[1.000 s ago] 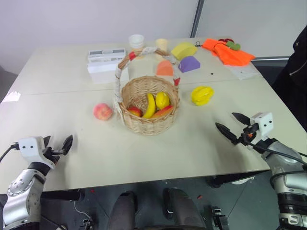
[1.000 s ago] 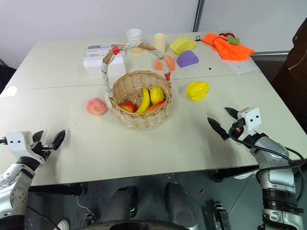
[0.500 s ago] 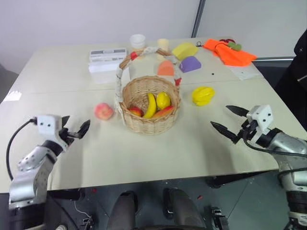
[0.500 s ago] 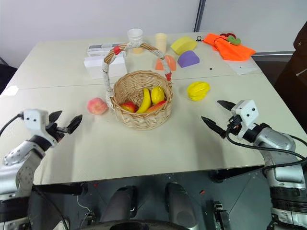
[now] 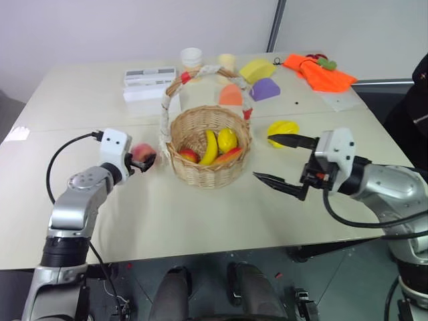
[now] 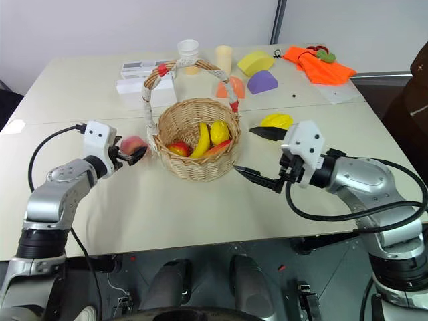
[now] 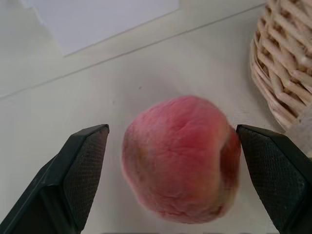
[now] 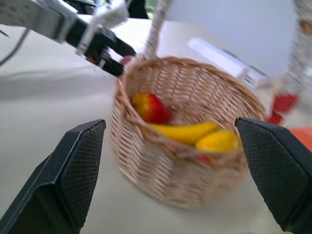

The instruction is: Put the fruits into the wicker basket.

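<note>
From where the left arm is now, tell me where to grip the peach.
Grip the peach across its widest middle, coming level from the side away from the wicker basket. The left gripper is open with a finger on each flank, and the round shape probably offers no better hold.

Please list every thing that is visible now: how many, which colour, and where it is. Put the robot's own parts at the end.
table: 1, cream, under everything.
wicker basket: 1, tan, centre; holds a banana, a lemon and red fruit.
peach: 1, pink-red, left of the basket, between the left fingers.
star fruit: 1, yellow, right of the basket.
foam blocks: 3, yellow, purple, orange, behind the basket.
cups: 2, white and cream, far edge.
white box: 1, far left.
orange cloth: 1, far right.
left gripper: open, around the peach.
right gripper: open, right of the basket.
</note>
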Motion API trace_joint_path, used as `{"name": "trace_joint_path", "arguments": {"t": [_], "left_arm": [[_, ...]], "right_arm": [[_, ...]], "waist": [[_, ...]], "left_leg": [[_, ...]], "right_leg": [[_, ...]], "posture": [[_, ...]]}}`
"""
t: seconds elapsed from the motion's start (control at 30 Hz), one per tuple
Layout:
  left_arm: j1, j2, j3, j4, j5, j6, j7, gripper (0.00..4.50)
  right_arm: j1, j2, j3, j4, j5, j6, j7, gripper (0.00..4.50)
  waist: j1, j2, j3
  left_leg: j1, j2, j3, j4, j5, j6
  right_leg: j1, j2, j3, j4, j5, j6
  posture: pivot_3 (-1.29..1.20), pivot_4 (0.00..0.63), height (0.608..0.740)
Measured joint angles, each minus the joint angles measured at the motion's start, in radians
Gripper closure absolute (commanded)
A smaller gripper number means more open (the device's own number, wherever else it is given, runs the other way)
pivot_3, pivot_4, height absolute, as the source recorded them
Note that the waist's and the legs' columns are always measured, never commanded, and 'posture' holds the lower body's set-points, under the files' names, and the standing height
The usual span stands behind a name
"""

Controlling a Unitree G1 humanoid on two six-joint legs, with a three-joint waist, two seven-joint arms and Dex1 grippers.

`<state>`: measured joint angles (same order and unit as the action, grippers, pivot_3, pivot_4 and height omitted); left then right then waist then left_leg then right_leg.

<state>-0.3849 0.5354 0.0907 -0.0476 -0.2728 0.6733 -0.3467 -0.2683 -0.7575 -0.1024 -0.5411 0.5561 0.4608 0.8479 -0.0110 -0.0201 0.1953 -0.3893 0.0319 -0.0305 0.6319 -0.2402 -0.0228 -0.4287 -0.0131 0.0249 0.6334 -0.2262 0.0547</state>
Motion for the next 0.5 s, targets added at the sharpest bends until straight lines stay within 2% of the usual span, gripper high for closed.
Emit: {"name": "trace_joint_path", "arguments": {"t": [0.13, 0.17, 0.37, 0.5], "left_arm": [[-0.014, -0.017, 0.004, 0.007, 0.004, 0.032, 0.020, 1.72], [-0.015, -0.017, 0.004, 0.007, 0.004, 0.037, 0.021, 1.91], [0.004, 0.029, 0.010, 0.002, 0.021, 0.026, -0.016, 1.97], [0.119, 0.103, 0.132, -0.080, -0.071, -0.055, -0.174, 1.97]], "right_arm": [[-0.003, 0.002, 0.008, -0.004, 0.000, 0.004, -0.009, 0.00], [-0.003, 0.003, 0.008, -0.004, 0.000, 0.004, -0.010, 0.00], [-0.010, 0.005, 0.008, -0.004, 0.000, -0.005, -0.010, 0.00], [-0.022, 0.003, -0.017, 0.010, 0.009, -0.009, -0.006, 0.00]], "waist": [[-0.001, 0.000, 0.000], [-0.001, 0.000, 0.000], [-0.008, 0.000, 0.000], [-0.007, -0.001, 0.001]], "left_leg": [[0.000, 0.000, 0.000, 0.000, 0.000, 0.000], [0.000, 0.000, 0.000, 0.000, 0.000, 0.000], [0.001, 0.000, 0.000, -0.001, 0.000, 0.000], [0.000, 0.001, 0.000, -0.001, 0.000, 0.000]], "right_leg": [[0.000, 0.000, 0.000, 0.000, 0.002, -0.003], [0.000, 0.000, 0.000, 0.000, 0.002, -0.003], [0.000, 0.000, 0.000, 0.000, 0.002, -0.003], [-0.002, 0.000, 0.000, 0.000, 0.001, -0.006]], "posture": [[0.00, 0.150, 0.740], [0.00, 0.150, 0.740], [0.00, 0.150, 0.740], [0.00, 0.150, 0.740]]}}
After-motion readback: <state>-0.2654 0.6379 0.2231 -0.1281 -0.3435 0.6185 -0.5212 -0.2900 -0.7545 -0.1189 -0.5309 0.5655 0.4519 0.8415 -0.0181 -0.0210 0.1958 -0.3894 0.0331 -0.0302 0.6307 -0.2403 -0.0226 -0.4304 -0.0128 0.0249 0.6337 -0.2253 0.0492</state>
